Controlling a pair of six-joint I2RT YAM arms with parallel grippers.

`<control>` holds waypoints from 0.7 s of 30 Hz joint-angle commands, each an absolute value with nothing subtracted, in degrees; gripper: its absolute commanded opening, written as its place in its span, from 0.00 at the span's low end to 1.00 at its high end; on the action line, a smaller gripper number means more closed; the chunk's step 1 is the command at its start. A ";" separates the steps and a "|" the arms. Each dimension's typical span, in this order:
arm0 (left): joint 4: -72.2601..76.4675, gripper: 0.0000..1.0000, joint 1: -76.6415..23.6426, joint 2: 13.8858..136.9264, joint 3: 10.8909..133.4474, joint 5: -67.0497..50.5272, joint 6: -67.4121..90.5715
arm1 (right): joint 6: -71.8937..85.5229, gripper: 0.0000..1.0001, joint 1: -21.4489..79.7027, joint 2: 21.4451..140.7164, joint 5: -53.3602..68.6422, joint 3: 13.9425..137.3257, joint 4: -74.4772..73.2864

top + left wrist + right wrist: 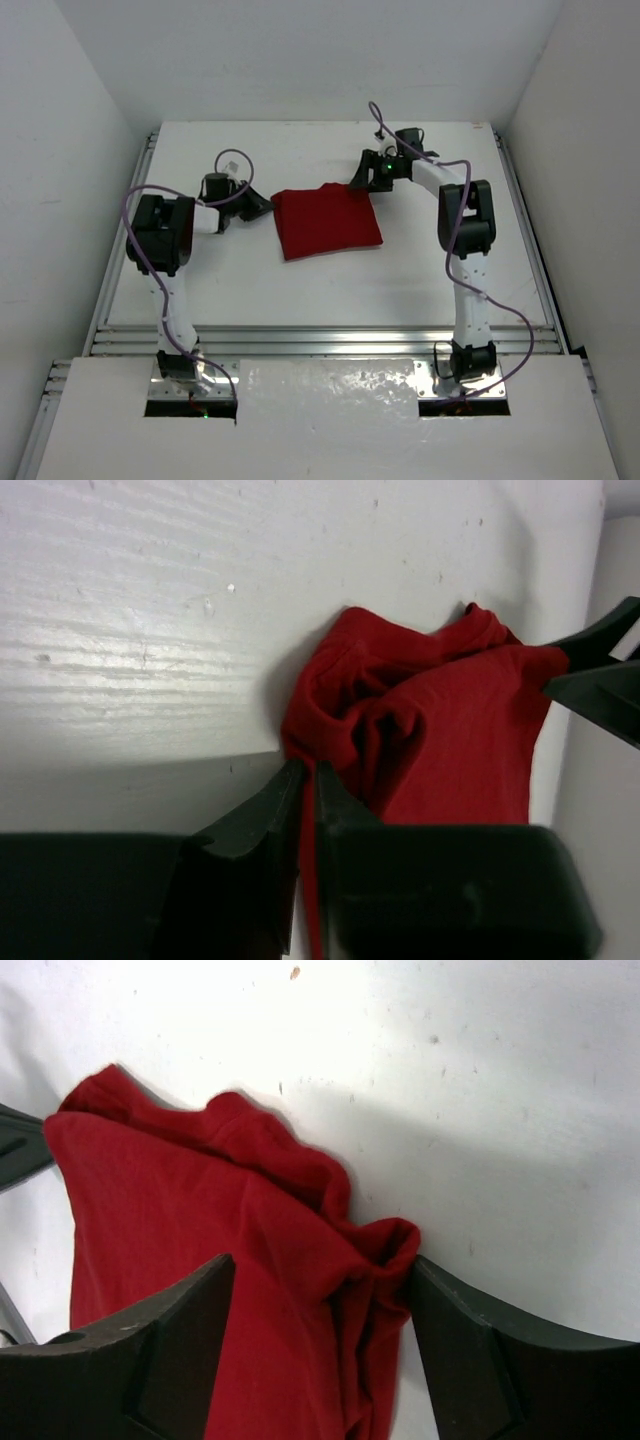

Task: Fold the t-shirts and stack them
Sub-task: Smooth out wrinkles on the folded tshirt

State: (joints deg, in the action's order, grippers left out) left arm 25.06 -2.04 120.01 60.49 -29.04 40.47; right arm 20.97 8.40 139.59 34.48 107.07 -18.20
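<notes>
A dark red t-shirt [327, 221] lies folded into a rough square in the middle of the white table [330, 290]. My left gripper [265, 206] is at its left far corner, shut on a thin pinch of the red t-shirt [440, 730] fabric; a strip of cloth shows between the closed fingers [262, 820]. My right gripper [360, 177] is at the shirt's right far corner. It stands open, and its wide-apart fingers [180, 1310] straddle a bunched fold of the t-shirt [250, 1250] without pinching it.
White walls enclose the table on three sides. Metal rails [330, 340] run along the table's near edge, with the two arm bases [180, 365] on their near side. Purple cables [505, 310] loop beside each arm.
</notes>
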 commanded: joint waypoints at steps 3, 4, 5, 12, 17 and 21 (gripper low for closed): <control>13.43 0.49 -2.11 112.25 63.19 -17.38 35.87 | 20.64 0.98 8.26 127.83 23.32 101.79 -19.06; 10.40 0.58 -2.11 110.84 63.63 -13.75 35.60 | 21.26 0.99 8.17 126.31 19.72 101.69 -20.20; 7.24 0.68 -2.02 107.96 64.42 -10.14 35.68 | 21.53 0.99 8.17 125.08 16.82 102.04 -21.61; -15.68 1.00 -4.38 86.25 63.54 14.39 38.76 | 22.15 0.99 8.96 107.35 3.17 90.93 -25.58; -29.34 1.00 -15.90 65.68 63.03 22.77 40.60 | 18.73 0.99 15.71 81.99 -1.74 72.81 -24.79; -34.78 1.00 -16.79 50.85 58.54 19.68 37.97 | 19.77 0.99 20.12 63.32 -6.15 57.09 -28.30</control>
